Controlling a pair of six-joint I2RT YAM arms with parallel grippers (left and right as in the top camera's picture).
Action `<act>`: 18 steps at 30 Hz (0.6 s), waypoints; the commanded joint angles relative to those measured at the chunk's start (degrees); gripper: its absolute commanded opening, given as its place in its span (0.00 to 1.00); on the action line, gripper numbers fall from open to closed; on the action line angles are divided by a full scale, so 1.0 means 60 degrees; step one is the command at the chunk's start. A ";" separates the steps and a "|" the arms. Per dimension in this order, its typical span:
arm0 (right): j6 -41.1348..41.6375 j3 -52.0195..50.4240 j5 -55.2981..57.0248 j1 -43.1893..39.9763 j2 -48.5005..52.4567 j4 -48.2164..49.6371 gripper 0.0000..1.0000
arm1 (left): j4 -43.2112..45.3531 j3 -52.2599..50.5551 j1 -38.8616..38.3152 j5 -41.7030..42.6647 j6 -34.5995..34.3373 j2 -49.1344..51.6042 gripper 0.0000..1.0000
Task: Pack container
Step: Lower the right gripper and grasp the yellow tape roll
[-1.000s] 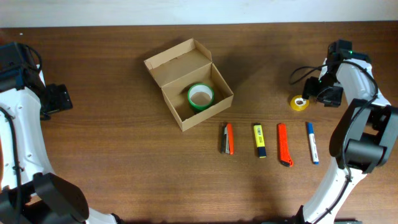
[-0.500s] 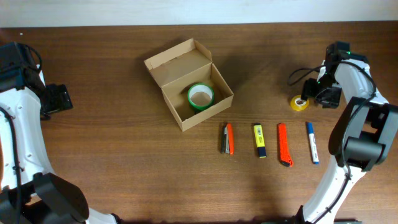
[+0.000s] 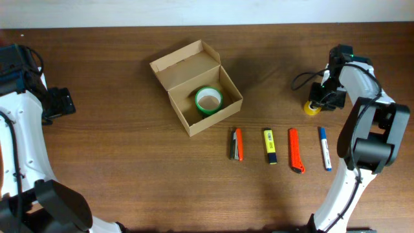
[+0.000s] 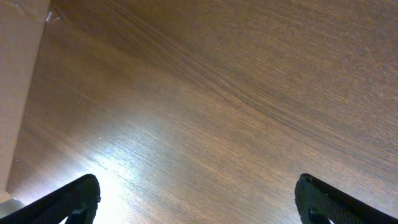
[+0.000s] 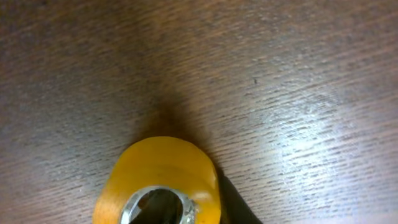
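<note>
The container [image 3: 169, 70] is an open tan cardboard box left of the table's middle, its flap lid folded back. A green tape roll [image 3: 208, 100] lies inside it. At the right, a yellow tape roll [image 3: 311, 109] [image 5: 163, 168] lies on the table with my right gripper [image 3: 318, 101] [image 5: 198, 210] down on it. One dark finger [image 5: 239, 205] presses the roll's outer wall and the other shows darkly inside the hole, so the jaws are shut on the roll's wall. My left gripper [image 3: 59, 103] [image 4: 199, 205] hangs wide open over bare wood at the far left.
In a row in front of the box lie an orange and black tool [image 3: 236, 144], a yellow highlighter [image 3: 270, 145], an orange cutter [image 3: 295, 150] and a blue pen [image 3: 324, 148]. A black cable [image 3: 301, 79] loops beside the right arm.
My right gripper moved left onto the yellow tape roll and closed on its wall. The left arm has not moved.
</note>
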 commanded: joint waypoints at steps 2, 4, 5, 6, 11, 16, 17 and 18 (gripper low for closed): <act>0.0004 -0.0109 -0.0259 0.0040 0.0419 -0.0029 0.08 | 0.0022 -0.0062 -0.0022 0.0044 0.0146 -0.0146 1.00; 0.0004 -0.0109 -0.0357 0.0040 0.0419 -0.0026 0.04 | 0.0022 -0.0062 -0.0022 0.0044 0.0146 -0.0146 1.00; 0.0000 -0.0109 -0.0379 0.0040 0.0419 -0.0029 0.04 | 0.0022 -0.0062 -0.0022 0.0044 0.0146 -0.0146 1.00; 0.0000 -0.0109 -0.0379 0.0040 0.0419 -0.0033 0.04 | 0.0022 -0.0062 -0.0022 0.0044 0.0146 -0.0146 1.00; -0.0036 -0.0095 -0.0379 0.0040 0.0408 -0.0098 0.04 | 0.0022 -0.0062 -0.0022 0.0044 0.0146 -0.0146 1.00; -0.0091 0.0040 -0.0390 0.0157 -0.0004 -0.0208 0.04 | 0.0022 -0.0062 -0.0022 0.0044 0.0146 -0.0146 1.00; -0.0109 0.0040 -0.0415 0.0175 -0.0219 -0.0175 0.04 | 0.0022 -0.0062 -0.0022 0.0044 0.0146 -0.0146 1.00; -0.0106 0.0051 -0.0430 0.0193 -0.0441 -0.0153 0.04 | 0.0022 -0.0062 -0.0022 0.0044 0.0146 -0.0146 1.00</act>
